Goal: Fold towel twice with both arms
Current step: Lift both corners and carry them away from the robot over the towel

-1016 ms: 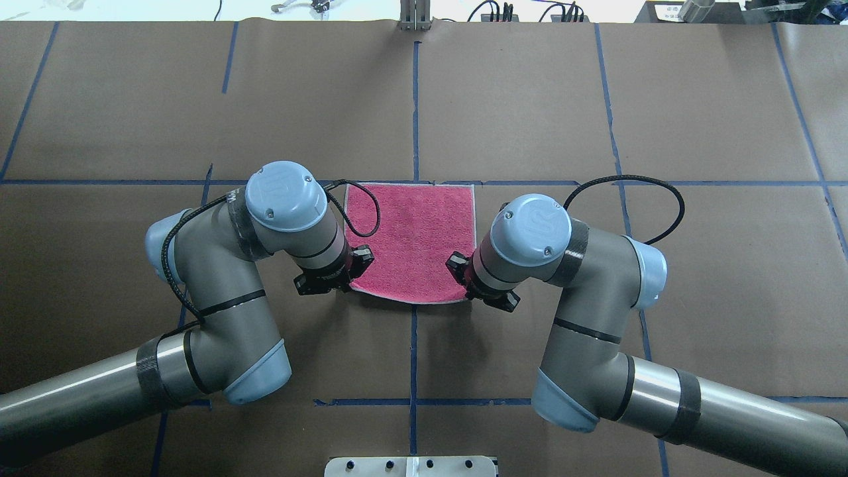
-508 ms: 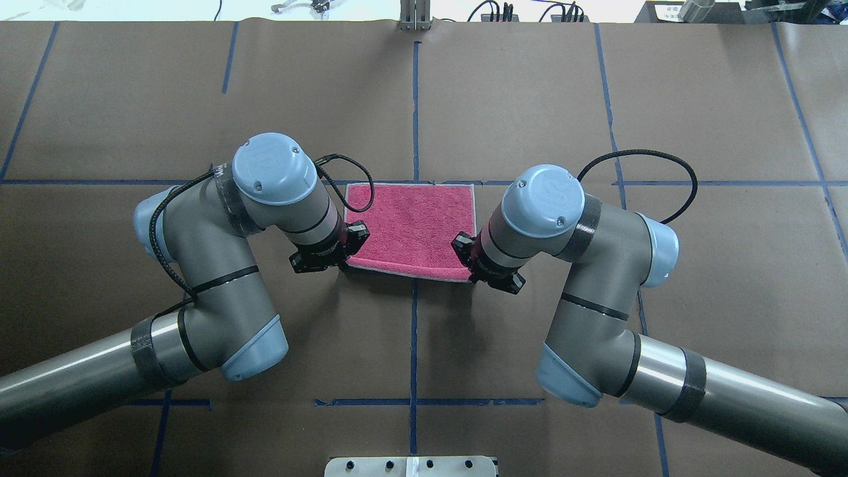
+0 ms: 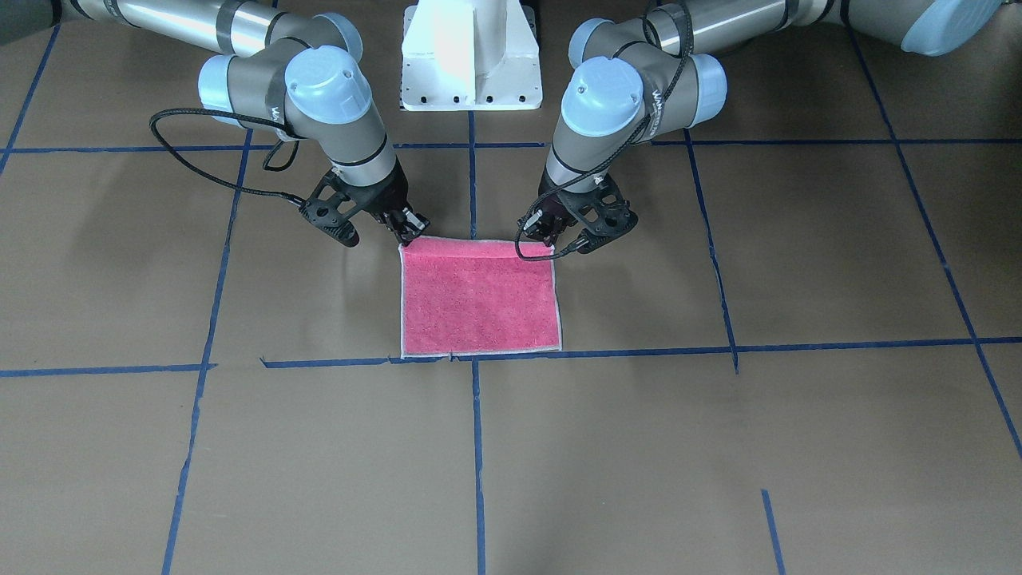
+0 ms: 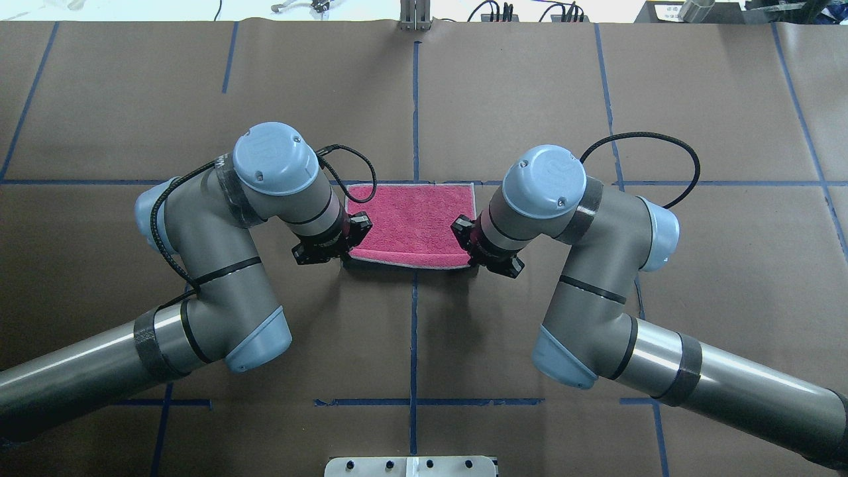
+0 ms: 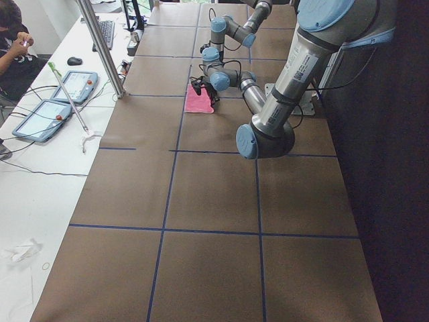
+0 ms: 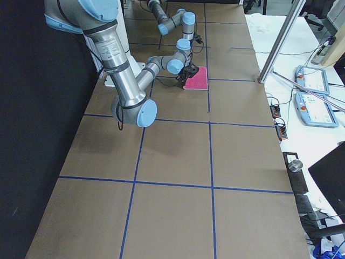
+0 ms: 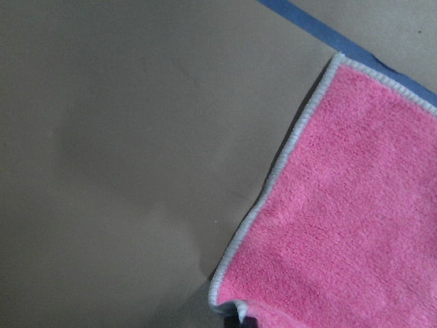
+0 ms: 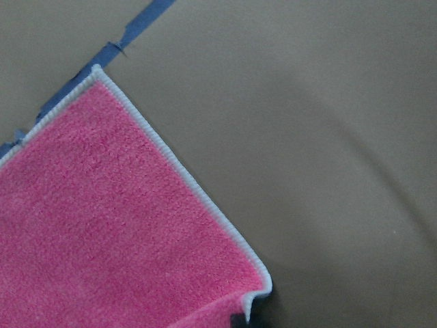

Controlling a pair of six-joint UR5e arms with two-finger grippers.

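Soft, even light from overhead fills the bench (image 4: 530, 99). Shadows are faint, apart from one darker band under the towel (image 4: 414, 218) at centre. Bright streaks glare along the right arm (image 4: 729, 391) tube at lower right, and the white pedestal (image 3: 471, 56) at top centre is blown out. Both side views go black along one edge. The wrist views are slightly soft.

- Towel (image 7: 348, 219): cut off at frame edges in both wrist views.
- Left gripper (image 3: 551, 238), right gripper (image 3: 408, 232): fingertips hidden under the wrists, overhead view.
- Person (image 5: 12, 60): cropped by edge, left view.
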